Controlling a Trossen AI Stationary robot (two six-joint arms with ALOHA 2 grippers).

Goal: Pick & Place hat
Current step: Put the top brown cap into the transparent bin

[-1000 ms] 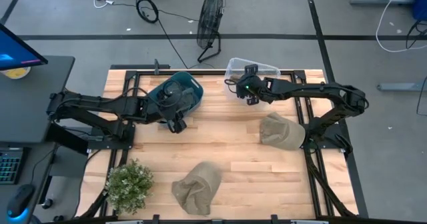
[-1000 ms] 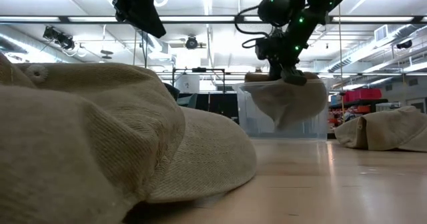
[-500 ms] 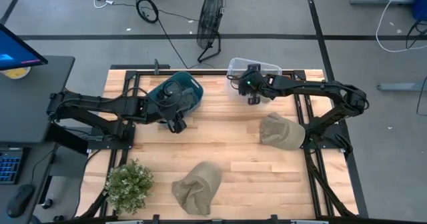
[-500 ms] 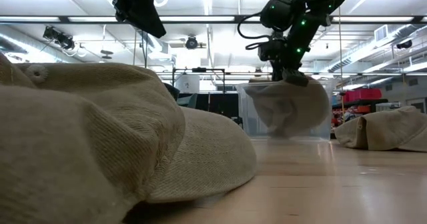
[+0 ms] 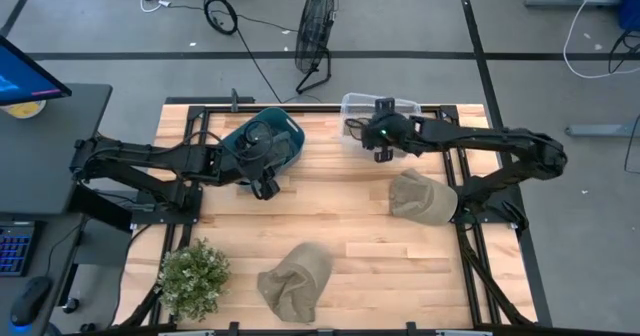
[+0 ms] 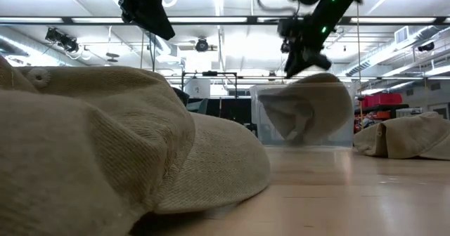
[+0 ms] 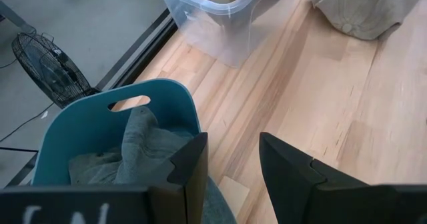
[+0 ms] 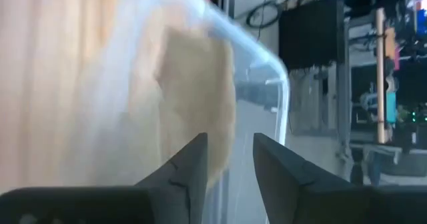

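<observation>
A tan hat (image 6: 301, 113) lies inside the clear plastic bin (image 5: 358, 104) at the table's far edge, its lower part down on the bin's floor. It also shows in the right wrist view as the tan hat (image 8: 200, 97) behind the bin's rim (image 8: 267, 57). My right gripper (image 6: 304, 62) hangs open just above the bin, nothing between its fingers (image 8: 193, 161). My left gripper (image 7: 232, 164) waits open over the near side of the teal basket (image 5: 272, 136). Two more tan hats lie on the table, one at the right (image 5: 420, 198), one near the front (image 5: 295, 281).
The teal basket (image 7: 113, 127) holds grey-green cloth. A potted plant (image 5: 195, 276) stands at the front left corner. In the low view the front hat (image 6: 105, 152) fills the foreground. Bare wood lies in the table's middle.
My right gripper has carried the hat over the clear bin, opened and let go. The hat has dropped from hanging below the fingers into the bin. The gripper has then risen a little above the bin's rim.
</observation>
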